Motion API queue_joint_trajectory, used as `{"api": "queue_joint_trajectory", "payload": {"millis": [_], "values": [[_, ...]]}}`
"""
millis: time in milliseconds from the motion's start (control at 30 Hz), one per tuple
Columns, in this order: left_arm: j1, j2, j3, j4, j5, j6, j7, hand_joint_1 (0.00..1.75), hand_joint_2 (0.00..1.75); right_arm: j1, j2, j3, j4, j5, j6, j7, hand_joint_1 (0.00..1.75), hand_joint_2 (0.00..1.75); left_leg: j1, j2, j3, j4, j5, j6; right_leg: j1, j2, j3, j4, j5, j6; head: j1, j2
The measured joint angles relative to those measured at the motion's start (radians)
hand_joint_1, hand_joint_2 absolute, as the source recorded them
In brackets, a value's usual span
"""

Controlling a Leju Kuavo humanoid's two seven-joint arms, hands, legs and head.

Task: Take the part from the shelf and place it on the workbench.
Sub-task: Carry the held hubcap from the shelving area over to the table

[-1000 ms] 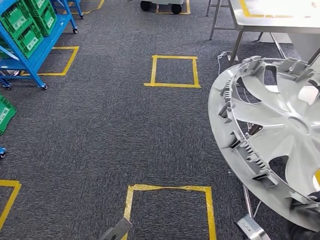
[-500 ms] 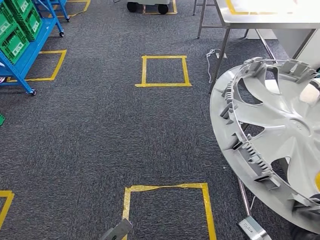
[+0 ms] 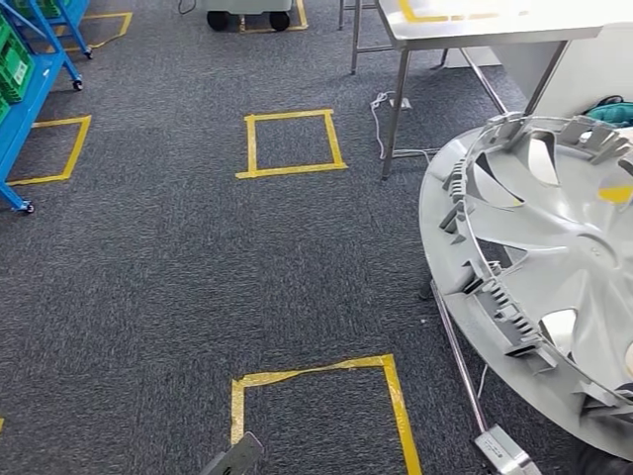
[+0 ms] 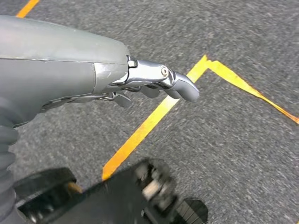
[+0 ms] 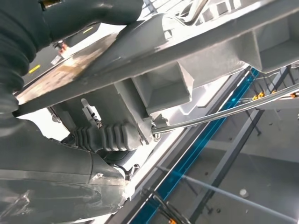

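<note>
The part is a large silver wheel cover (image 3: 537, 267), held tilted at the right of the head view with its ribbed back rim toward me. My right hand (image 3: 597, 460) grips its lower edge. The right wrist view shows that hand (image 5: 105, 137) wrapped around the cover's rim (image 5: 169, 70), with the thumb over the top. My left hand (image 4: 105, 74) hangs over the carpet with its fingers (image 4: 176, 84) stretched out and nothing in them. The steel workbench (image 3: 478, 20) stands ahead at the upper right.
The blue shelf (image 3: 23, 89) with green crates is at the far left edge. Yellow tape squares (image 3: 291, 143) mark the grey carpet. A white cable (image 3: 381, 109) lies by the workbench leg. A wheeled cart base (image 3: 246, 15) stands at the back.
The whole picture has shifted left, so the camera has turned right: the shelf slides out at the left and the workbench comes further in. The wheel cover stays in my right hand.
</note>
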Motion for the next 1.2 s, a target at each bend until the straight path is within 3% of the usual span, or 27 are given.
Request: {"api": "queue_joint_trajectory", "payload": {"millis": [33, 100, 167, 267, 300, 333, 367, 433, 500, 533, 600, 667, 700, 767, 800, 833, 867, 900, 933, 1000, 1033, 1100, 1167, 1200], "values": [[0.0, 0.0, 0.0, 0.0, 0.0, 0.0, 0.0, 0.0, 1.75, 0.0, 0.0, 0.0, 0.0, 0.0, 0.0, 0.0, 1.75, 1.75, 0.0, -0.008, 0.007, -0.017, -0.001, 0.003, 0.0, 0.007, -0.003, 0.0, 0.002, 0.006, 0.0, 0.0], [0.0, 0.0, 0.0, 0.0, 0.0, 0.0, 0.0, 0.0, 1.75, 0.001, 0.0, 0.0, 0.0, 0.0, 0.0, 0.001, 1.75, 1.75, -0.003, 0.0, 0.008, -0.024, 0.001, 0.015, -0.005, 0.014, -0.009, -0.004, 0.005, 0.019, 0.0, 0.0], [-0.002, 0.0, 0.001, -0.001, 0.0, 0.001, -0.001, 0.0, 1.75, 0.001, 0.0, 0.0, 0.0, 0.0, 0.0, 0.004, 1.75, 1.75, -0.002, 0.014, 0.009, -0.029, 0.005, 0.029, -0.004, -0.01, -0.028, 0.027, -0.016, 0.027, 0.003, 0.0], [0.001, 0.001, 0.003, -0.001, 0.0, 0.001, -0.001, 0.0, 1.75, -0.002, 0.0, 0.0, 0.0, -0.001, 0.0, 0.006, 1.75, 1.75, -0.005, 0.039, 0.01, -0.031, 0.003, 0.04, -0.002, -0.051, -0.114, 0.209, -0.104, 0.034, 0.008, 0.0], [0.003, 0.002, 0.004, -0.001, 0.0, 0.001, -0.001, 0.0, 1.75, -0.002, 0.0, 0.0, 0.0, -0.001, 0.0, 0.006, 1.75, 1.75, -0.006, 0.048, 0.01, -0.03, 0.003, 0.041, -0.002, -0.054, -0.139, 0.261, -0.121, 0.035, 0.008, 0.0], [0.003, 0.002, 0.005, -0.001, 0.0, 0.001, -0.001, 0.0, 1.75, -0.001, 0.0, 0.0, 0.0, -0.002, 0.0, 0.006, 1.75, 1.75, -0.007, 0.056, 0.011, -0.03, 0.002, 0.042, -0.002, -0.057, -0.148, 0.281, -0.121, 0.036, 0.008, 0.0], [0.003, 0.002, 0.006, -0.001, 0.0, 0.0, -0.001, 0.0, 1.75, -0.001, 0.0, -0.001, 0.0, -0.003, 0.0, 0.006, 1.75, 1.75, -0.008, 0.063, 0.013, -0.03, 0.001, 0.042, -0.002, -0.059, -0.134, 0.258, -0.101, 0.035, 0.008, 0.0], [0.002, 0.002, 0.006, -0.001, 0.0, -0.001, -0.002, 0.0, 1.75, -0.001, 0.0, -0.001, 0.0, -0.005, 0.0, 0.006, 1.75, 1.75, -0.008, 0.075, 0.018, -0.03, -0.003, 0.039, -0.001, -0.08, -0.063, 0.126, -0.04, 0.034, 0.008, 0.0], [0.002, 0.002, 0.007, -0.001, 0.0, -0.001, -0.002, 0.0, 1.75, -0.002, 0.0, -0.002, 0.0, -0.006, 0.0, 0.006, 1.75, 1.75, -0.013, 0.084, 0.021, -0.027, -0.007, 0.031, 0.003, -0.102, -0.003, 0.02, -0.01, 0.027, 0.007, 0.0], [0.002, 0.003, 0.007, -0.001, 0.0, -0.001, -0.002, 0.0, 1.75, -0.002, 0.0, -0.002, 0.0, -0.006, 0.0, 0.006, 1.75, 1.75, -0.015, 0.089, 0.021, -0.026, -0.008, 0.026, 0.006, -0.105, 0.006, 0.003, -0.01, 0.023, 0.006, 0.0], [0.001, 0.002, 0.008, -0.001, 0.0, -0.001, -0.002, 0.0, 1.75, -0.002, 0.0, -0.004, 0.0, -0.006, 0.0, 0.007, 1.75, 1.75, -0.015, 0.101, 0.022, -0.028, -0.007, 0.017, 0.009, -0.091, 0.005, 0.0, -0.008, 0.01, 0.006, 0.0], [-0.001, 0.002, 0.009, -0.001, 0.0, -0.001, -0.003, 0.0, 1.75, -0.002, 0.0, -0.005, 0.0, -0.006, 0.0, 0.007, 1.75, 1.75, -0.013, 0.091, 0.013, -0.006, -0.028, 0.006, 0.005, -0.077, 0.004, -0.005, -0.003, -0.002, 0.004, 0.0], [-0.001, 0.002, 0.01, -0.001, 0.0, -0.001, -0.003, 0.0, 1.75, -0.002, 0.0, -0.005, -0.001, -0.006, 0.0, 0.007, 1.75, 1.75, -0.012, 0.078, -0.005, 0.034, -0.053, 0.001, 0.002, -0.071, 0.005, -0.007, -0.001, -0.007, 0.003, 0.0], [0.001, 0.002, 0.012, -0.002, 0.0, -0.001, -0.003, 0.0, 1.75, -0.002, 0.0, -0.005, -0.001, -0.006, 0.0, 0.007, 1.75, 1.75, -0.01, 0.055, -0.068, 0.169, -0.118, -0.004, 0.001, -0.057, 0.004, -0.007, 0.0, -0.012, 0.0, 0.0], [0.003, 0.002, 0.013, -0.002, 0.0, -0.001, -0.003, 0.0, 1.75, -0.002, 0.0, -0.006, -0.001, -0.006, 0.0, 0.007, 1.75, 1.75, -0.01, 0.051, -0.1, 0.232, -0.139, -0.005, 0.001, -0.049, 0.004, -0.007, 0.0, -0.012, 0.0, 0.0], [0.004, 0.002, 0.014, -0.002, 0.0, -0.001, -0.003, 0.0, 1.75, -0.002, 0.0, -0.006, -0.001, -0.006, 0.0, 0.007, 1.75, 1.75, -0.009, 0.05, -0.119, 0.265, -0.141, -0.005, 0.001, -0.041, 0.004, -0.007, 0.0, -0.012, 0.0, 0.0], [0.004, 0.002, 0.015, -0.002, 0.0, -0.001, -0.003, 0.0, 1.75, -0.002, 0.0, -0.006, -0.001, -0.006, 0.0, 0.007, 1.75, 1.75, -0.009, 0.049, -0.121, 0.262, -0.124, -0.005, 0.0, -0.032, 0.005, -0.007, 0.0, -0.012, 0.0, 0.0], [0.004, 0.003, 0.015, -0.002, 0.0, -0.001, -0.003, 0.0, 1.75, -0.002, 0.0, -0.006, -0.001, -0.006, 0.0, 0.007, 1.75, 1.75, -0.008, 0.046, -0.102, 0.217, -0.09, -0.004, 0.0, -0.022, 0.006, -0.007, 0.0, -0.012, 0.0, 0.0], [0.004, 0.003, 0.015, -0.002, 0.0, -0.001, -0.003, 0.0, 1.75, -0.002, 0.0, -0.006, -0.001, -0.006, 0.0, 0.007, 1.75, 1.75, -0.006, 0.036, -0.069, 0.147, -0.049, -0.004, -0.001, -0.013, 0.007, -0.007, 0.0, -0.01, 0.0, 0.0], [0.002, 0.003, 0.016, -0.002, 0.0, -0.001, -0.003, 0.0, 1.75, -0.003, 0.0, -0.006, -0.001, -0.006, 0.0, 0.007, 1.75, 1.75, -0.001, 0.009, -0.008, 0.018, -0.002, -0.003, 0.0, 0.004, 0.005, -0.003, -0.001, -0.002, 0.0, 0.0], [0.002, 0.003, 0.016, -0.002, 0.0, -0.001, -0.003, 0.0, 1.75, -0.003, 0.0, -0.006, -0.001, -0.006, 0.0, 0.007, 1.75, 1.75, 0.0, -0.001, 0.006, -0.014, 0.003, -0.002, 0.0, 0.011, 0.001, -0.003, 0.0, 0.003, 0.0, 0.0], [0.001, 0.003, 0.016, -0.002, 0.0, -0.001, -0.003, 0.0, 1.75, -0.001, 0.0, -0.007, -0.002, -0.006, 0.0, 0.007, 1.75, 1.75, -0.003, 0.002, 0.009, -0.026, 0.0, 0.009, -0.003, 0.023, -0.006, -0.006, 0.005, 0.016, 0.001, 0.0], [-0.001, 0.003, 0.016, -0.002, 0.0, -0.001, -0.003, 0.0, 1.75, 0.0, 0.0, -0.007, -0.002, -0.006, 0.0, 0.006, 1.75, 1.75, -0.003, 0.015, 0.01, -0.031, 0.004, 0.024, -0.005, 0.004, -0.017, 0.007, -0.006, 0.026, 0.003, 0.0], [-0.001, 0.002, 0.016, -0.002, 0.0, -0.001, -0.003, 0.0, 1.75, -0.001, 0.0, -0.007, -0.002, -0.006, 0.0, 0.006, 1.75, 1.75, -0.002, 0.022, 0.01, -0.033, 0.005, 0.031, -0.004, -0.014, -0.033, 0.042, -0.028, 0.029, 0.005, 0.0]]}}
